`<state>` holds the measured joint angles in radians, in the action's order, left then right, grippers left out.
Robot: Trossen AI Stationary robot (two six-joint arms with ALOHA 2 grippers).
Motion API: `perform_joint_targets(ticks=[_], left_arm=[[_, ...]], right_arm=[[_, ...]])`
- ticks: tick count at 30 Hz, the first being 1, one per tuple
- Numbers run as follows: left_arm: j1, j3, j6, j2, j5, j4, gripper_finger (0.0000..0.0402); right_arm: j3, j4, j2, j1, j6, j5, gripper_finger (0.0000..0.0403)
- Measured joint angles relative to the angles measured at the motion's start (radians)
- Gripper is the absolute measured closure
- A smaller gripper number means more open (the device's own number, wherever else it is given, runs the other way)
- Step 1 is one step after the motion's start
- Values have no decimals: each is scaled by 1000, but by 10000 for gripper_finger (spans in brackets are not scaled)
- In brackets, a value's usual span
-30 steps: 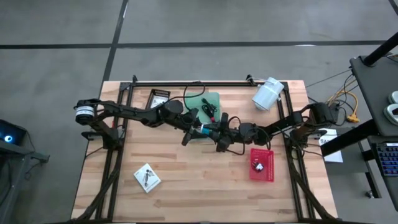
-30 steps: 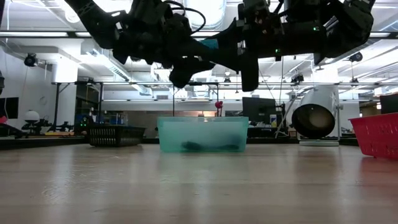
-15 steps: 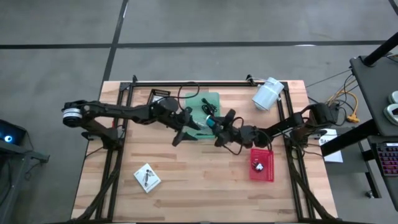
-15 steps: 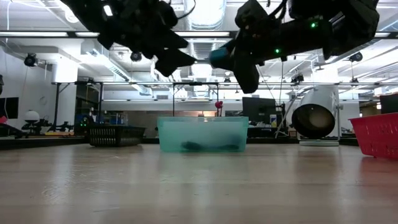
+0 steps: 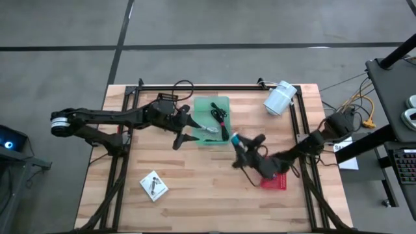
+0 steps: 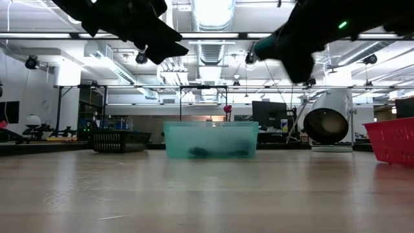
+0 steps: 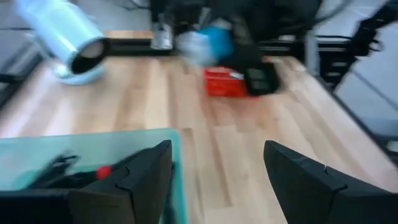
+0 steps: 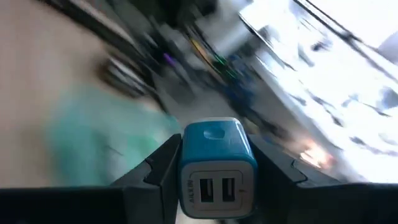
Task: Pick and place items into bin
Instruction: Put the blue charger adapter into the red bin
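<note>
Charger [image 8: 217, 168], blue and white with two ports: gripped between the fingers of the right hand [image 5: 238, 144], held above the surface [image 5: 195, 188] just right of the green bin [image 5: 212, 121] and near the red basket [image 5: 274, 180]. Left hand [image 5: 184, 132]: fingers spread wide, nothing held, at the bin's left edge. Bin contents: black cables [image 5: 218, 116] and a white cable. White packet [image 5: 154, 185]: near left on the surface. Second packet [image 5: 166, 101]: far side, left of the bin. White cylinder [image 5: 280, 97]: far right.
</note>
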<state>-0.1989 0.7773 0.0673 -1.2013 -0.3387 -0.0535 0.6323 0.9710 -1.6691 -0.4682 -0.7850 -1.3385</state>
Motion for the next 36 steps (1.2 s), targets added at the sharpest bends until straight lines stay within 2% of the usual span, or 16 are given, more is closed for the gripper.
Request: perform_joint_targets(ticks=[5, 9, 12, 14, 19, 27, 30, 36], left_arm=[[-4, 0, 2, 15, 61, -7, 163], [-4, 3, 2, 14, 63, -6, 163], [-4, 3, 2, 10, 63, -7, 163], [-4, 3, 16, 9, 64, -6, 163], [-4, 3, 82, 9, 70, -7, 163], [-4, 3, 72, 9, 94, -6, 163], [-4, 3, 71, 9, 94, -6, 163], [-4, 3, 70, 9, 94, -6, 163]], right_arm=[[0, -28, 0, -110, 202, 212, 268], [0, -53, 10, -164, 336, 217, 268], [0, -134, 52, -200, 525, 219, 268], [0, -233, 96, -218, 679, 243, 268], [0, -587, 214, -226, 1119, 503, 268], [0, -1180, 363, -226, 1735, 580, 268], [0, -1300, 400, -227, 1847, 652, 268], [0, -1406, 509, -232, 1860, 793, 268]])
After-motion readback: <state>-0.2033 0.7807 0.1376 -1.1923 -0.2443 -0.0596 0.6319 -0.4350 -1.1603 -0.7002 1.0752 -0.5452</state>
